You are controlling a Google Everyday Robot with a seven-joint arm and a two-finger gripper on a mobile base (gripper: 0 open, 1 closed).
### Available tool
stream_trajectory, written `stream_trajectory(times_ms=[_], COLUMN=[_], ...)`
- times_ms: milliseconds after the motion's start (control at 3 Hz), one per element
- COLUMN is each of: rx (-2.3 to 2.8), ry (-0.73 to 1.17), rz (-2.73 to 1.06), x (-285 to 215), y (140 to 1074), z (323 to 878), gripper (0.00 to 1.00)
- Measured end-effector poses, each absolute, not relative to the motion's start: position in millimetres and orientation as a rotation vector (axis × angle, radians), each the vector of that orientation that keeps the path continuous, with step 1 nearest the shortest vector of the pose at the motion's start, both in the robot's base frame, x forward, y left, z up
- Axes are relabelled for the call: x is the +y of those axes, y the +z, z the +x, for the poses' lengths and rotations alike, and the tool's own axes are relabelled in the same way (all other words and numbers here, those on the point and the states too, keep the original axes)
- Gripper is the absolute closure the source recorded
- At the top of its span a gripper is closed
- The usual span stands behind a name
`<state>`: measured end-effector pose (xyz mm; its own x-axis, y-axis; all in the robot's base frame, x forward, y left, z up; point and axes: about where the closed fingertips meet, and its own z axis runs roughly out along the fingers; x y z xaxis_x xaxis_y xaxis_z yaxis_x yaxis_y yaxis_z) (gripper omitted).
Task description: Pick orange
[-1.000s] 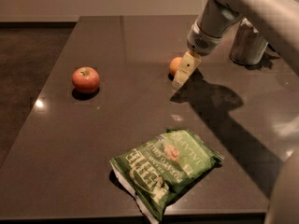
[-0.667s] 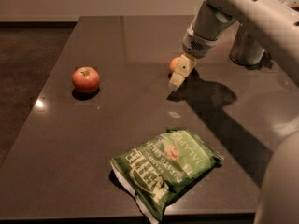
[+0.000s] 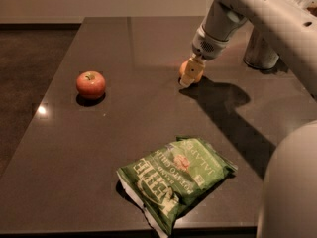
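The orange [image 3: 198,74] rests on the dark tabletop [image 3: 148,43], toward its far right. The gripper [image 3: 187,79] reaches down right against the orange, partly covering it; whether it grips the fruit cannot be told. A red apple [image 3: 90,84] sits well apart to the left, and a green chip bag [image 3: 176,177] lies near the front edge.

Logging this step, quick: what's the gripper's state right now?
Gripper: down at the orange on the table; open or closed cannot be told.
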<state>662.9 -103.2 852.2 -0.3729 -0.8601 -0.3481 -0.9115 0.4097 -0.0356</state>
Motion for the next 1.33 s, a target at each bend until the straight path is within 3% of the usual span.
stream_trajectory(times_ms=[667, 1000, 1333], rx=[2.290, 2.167, 2.052], ry=[0.269, 0.283, 0.286], rz=[-1.588, -1.636, -1.688], x=[-89, -71, -51], y=[894, 940, 979], z=[649, 626, 602], gripper=[0.88, 1.00, 1.00])
